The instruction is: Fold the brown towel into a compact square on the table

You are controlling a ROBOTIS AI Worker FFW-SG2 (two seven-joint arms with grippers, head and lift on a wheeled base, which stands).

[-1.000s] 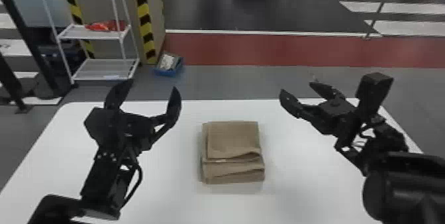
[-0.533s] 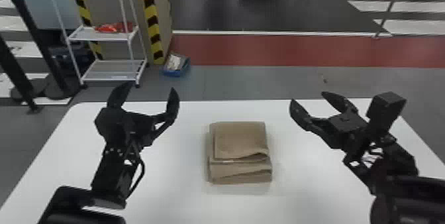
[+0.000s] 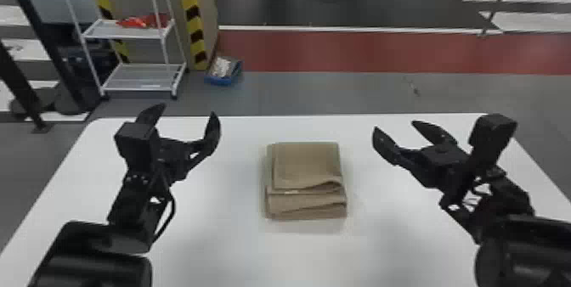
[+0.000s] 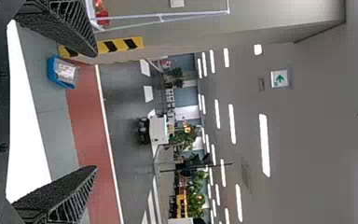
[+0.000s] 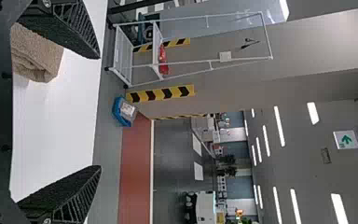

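In the head view the brown towel (image 3: 306,167) lies folded into a thick, roughly square stack on the white table (image 3: 221,248), its layers and a loose fold showing at the near side. Left of it my left gripper (image 3: 182,124) stands open above the table, clear of the towel. On the towel's right is my right gripper (image 3: 396,134), also open and apart from it. The left gripper (image 4: 95,112) has nothing between its spread fingers in the left wrist view. In the right wrist view, the towel (image 5: 36,53) shows beside one finger of the open right gripper (image 5: 99,112).
Beyond the table's far edge, a white shelf rack (image 3: 140,76) holding a red item stands at the back left. A blue box (image 3: 223,71) sits on the floor near the striped posts.
The head view has shifted a little, moving the whole scene upward. My right gripper has turned and sits slightly farther from the towel. The left one has moved lower, and the towel keeps its shape.
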